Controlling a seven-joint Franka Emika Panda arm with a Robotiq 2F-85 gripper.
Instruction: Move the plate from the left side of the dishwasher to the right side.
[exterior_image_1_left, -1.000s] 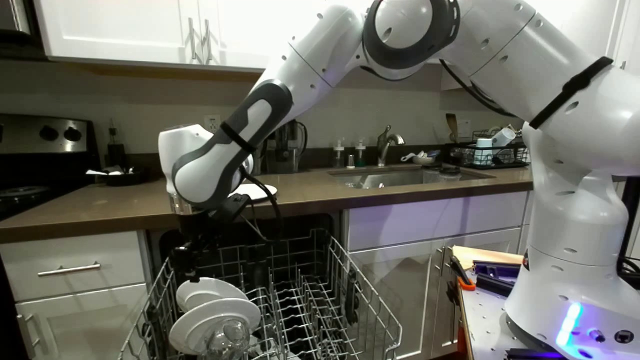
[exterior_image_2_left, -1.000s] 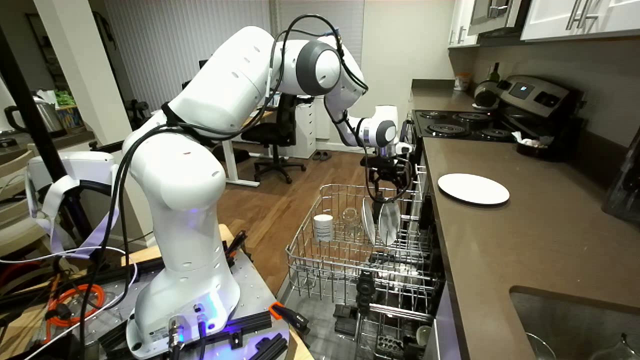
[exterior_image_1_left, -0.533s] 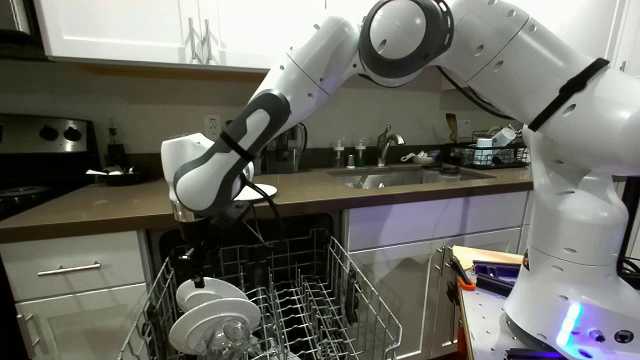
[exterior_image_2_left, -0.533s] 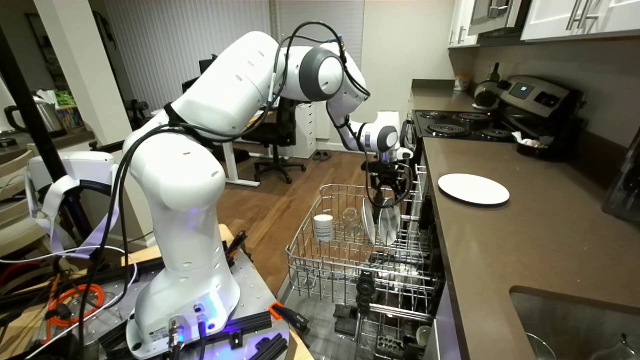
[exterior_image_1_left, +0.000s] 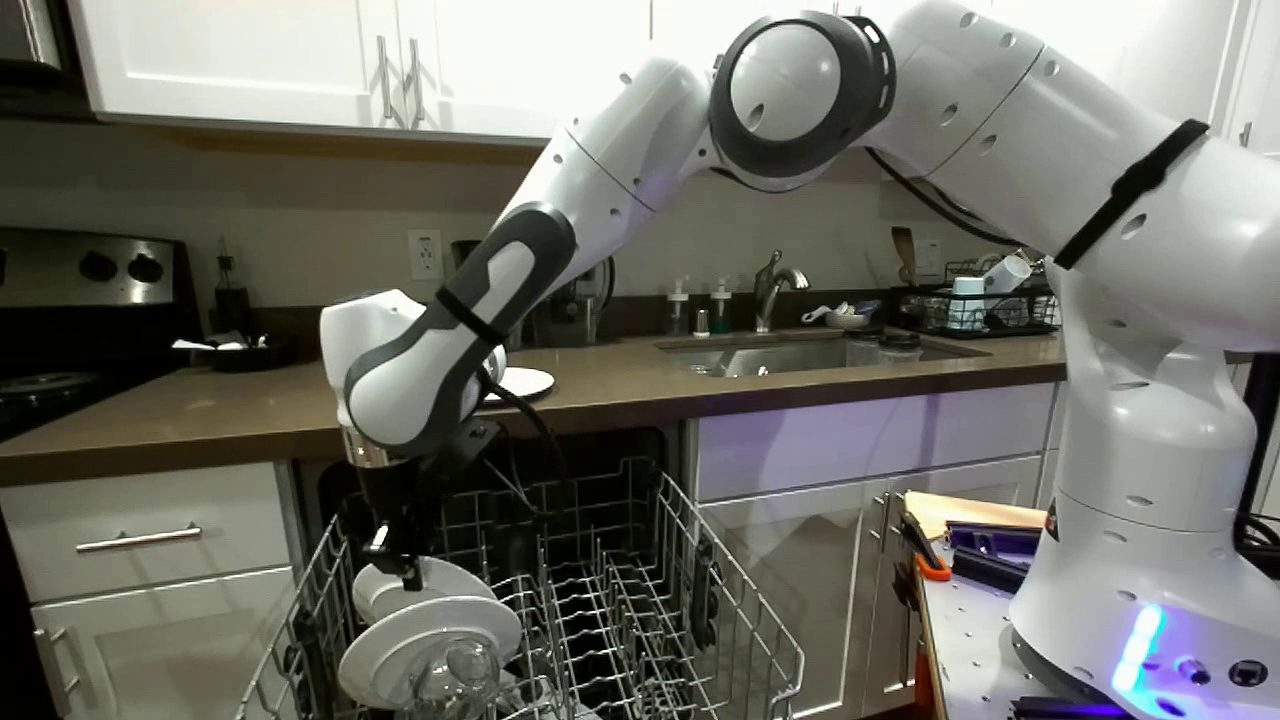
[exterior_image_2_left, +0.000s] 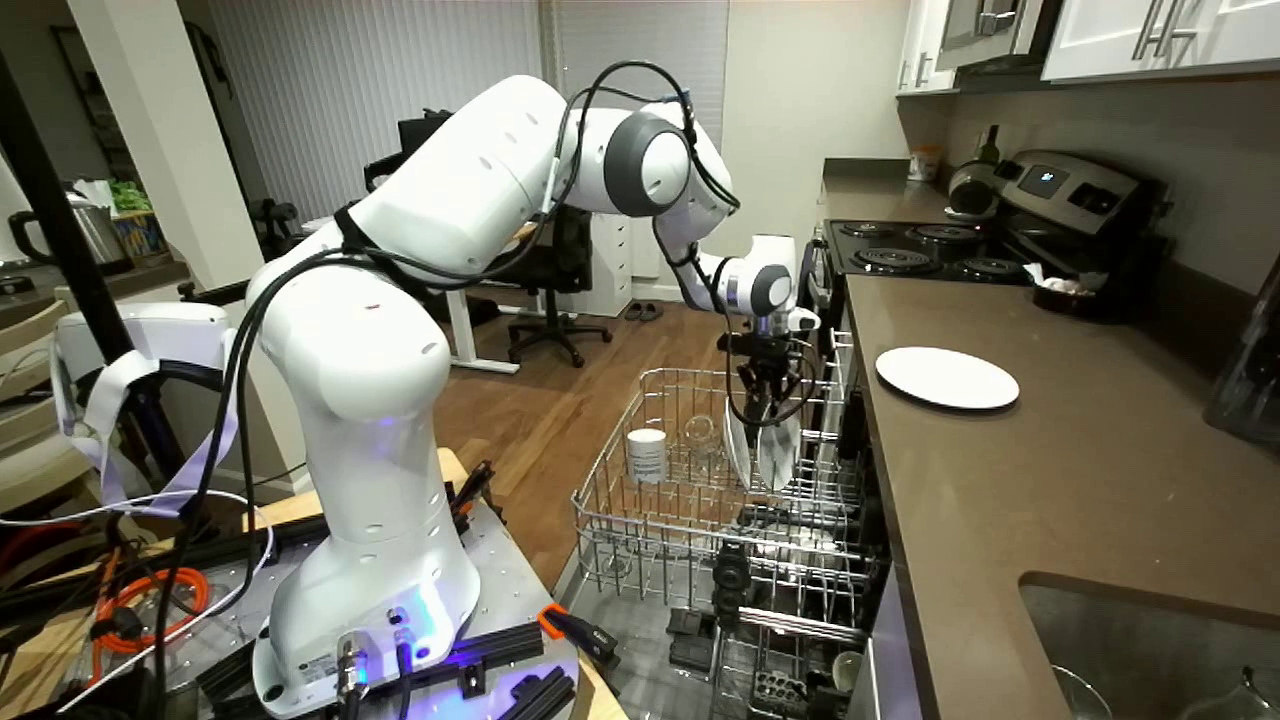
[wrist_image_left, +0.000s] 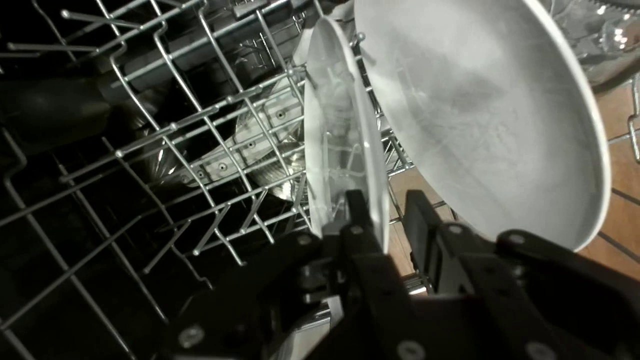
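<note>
Two dark fingers (wrist_image_left: 420, 220) of the hand (wrist_image_left: 387, 197) stand nearest in the wrist view, a modest gap parting them. Just beyond is the small white plate (wrist_image_left: 337, 115), nearly edge-on and partly behind one finger; a strip of floor (wrist_image_left: 398, 250) shows between its rim and the other finger, so nothing is clasped. Beside it leans the wider white dish (wrist_image_left: 480, 130). In an exterior view both occupy the left side of the dishwasher (exterior_image_1_left: 590, 448), in its wire rack (exterior_image_1_left: 600, 620), with clear glassware (exterior_image_1_left: 460, 680) in front. Past the rack, another white plate (exterior_image_1_left: 530, 380) lies on the countertop (exterior_image_1_left: 250, 410); farther back rises a faucet (exterior_image_1_left: 766, 292).
</note>
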